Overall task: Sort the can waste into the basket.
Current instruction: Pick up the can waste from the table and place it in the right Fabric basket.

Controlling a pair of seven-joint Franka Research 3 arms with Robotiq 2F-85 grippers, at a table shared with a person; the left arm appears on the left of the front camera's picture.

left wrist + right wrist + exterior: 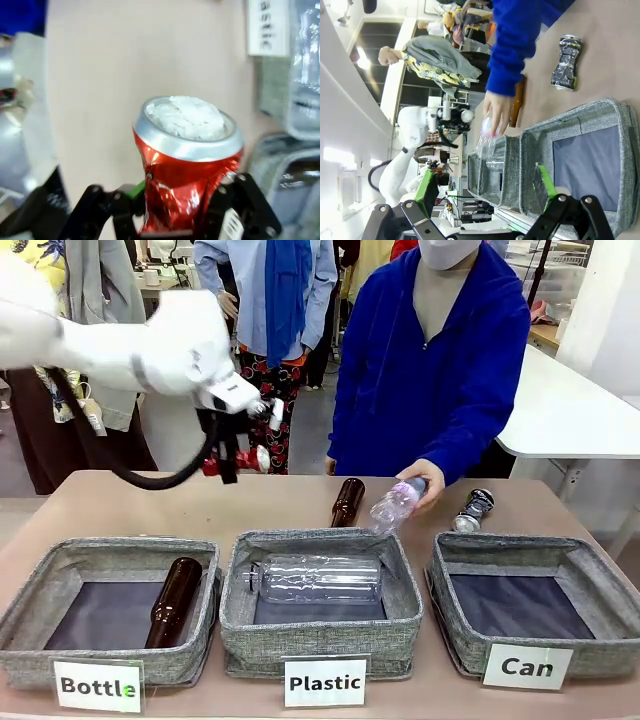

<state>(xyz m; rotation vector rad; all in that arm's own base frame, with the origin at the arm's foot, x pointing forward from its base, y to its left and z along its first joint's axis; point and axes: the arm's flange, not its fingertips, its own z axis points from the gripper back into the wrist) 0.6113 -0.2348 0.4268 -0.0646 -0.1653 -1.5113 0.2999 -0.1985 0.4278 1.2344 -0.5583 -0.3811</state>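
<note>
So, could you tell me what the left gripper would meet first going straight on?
Most likely the bare table; the red can in the left gripper would touch it first, though depth is unclear.

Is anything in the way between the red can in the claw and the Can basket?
Possibly. The left claw holds the crushed red can raised at left; the person's hand with a clear plastic bottle lies between it and the Can basket.
</note>
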